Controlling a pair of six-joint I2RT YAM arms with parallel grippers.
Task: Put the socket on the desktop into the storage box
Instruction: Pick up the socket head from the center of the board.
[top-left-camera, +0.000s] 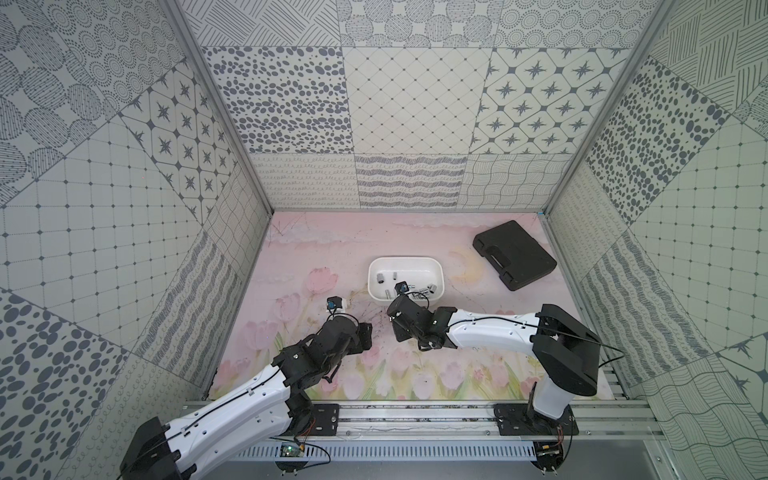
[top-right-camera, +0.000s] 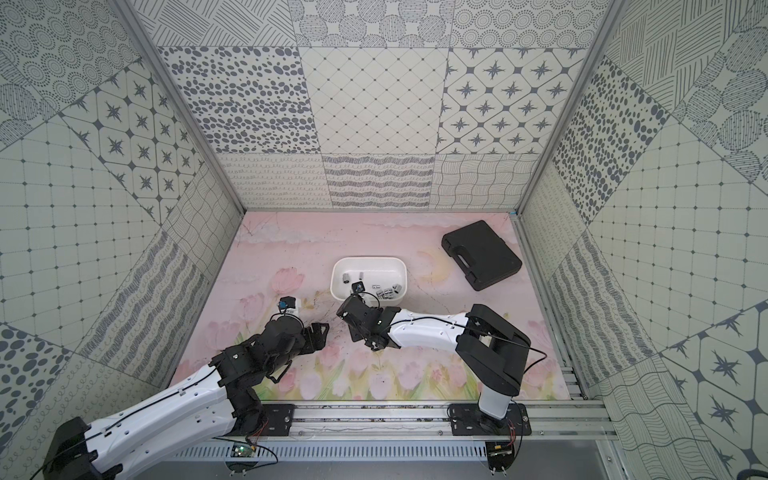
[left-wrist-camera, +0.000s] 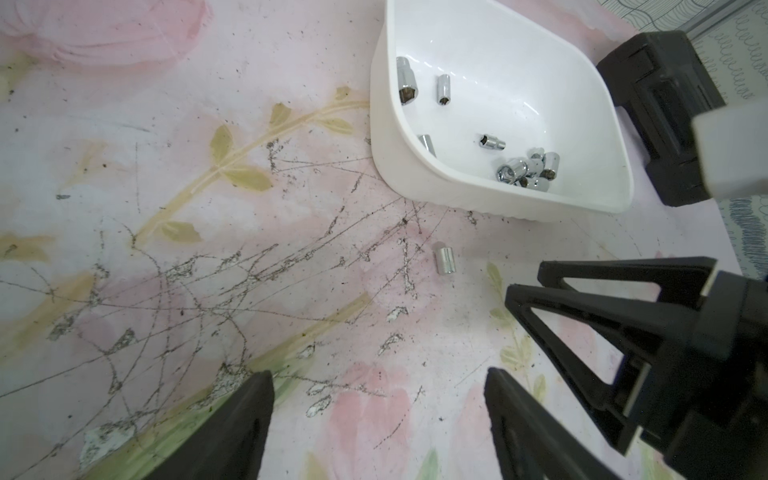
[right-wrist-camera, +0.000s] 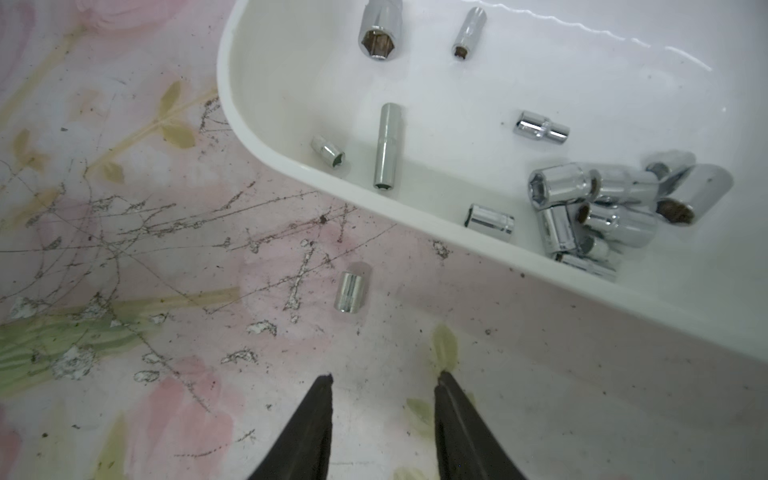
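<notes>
**While the socket (right-wrist-camera: 351, 291) lies loose, no finger touches it**

Just outside the wall of the storage box (right-wrist-camera: 266, 91), it rests on the desktop (right-wrist-camera: 124, 257) ahead of the right gripper (right-wrist-camera: 384, 378), whose fingers are parted and empty. The left gripper (left-wrist-camera: 378, 374) gapes wide, empty.

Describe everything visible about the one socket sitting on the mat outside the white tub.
The socket is a short, plain cylinder of bright chrome-like metal. Neither end's opening shows; whether it lies on its side or stands on end is unclear. It rests on the scratched pink floral mat, just outside the wall of the storage box, close but apart. Only the mat touches it; the open right gripper points at it from short of it.
</notes>
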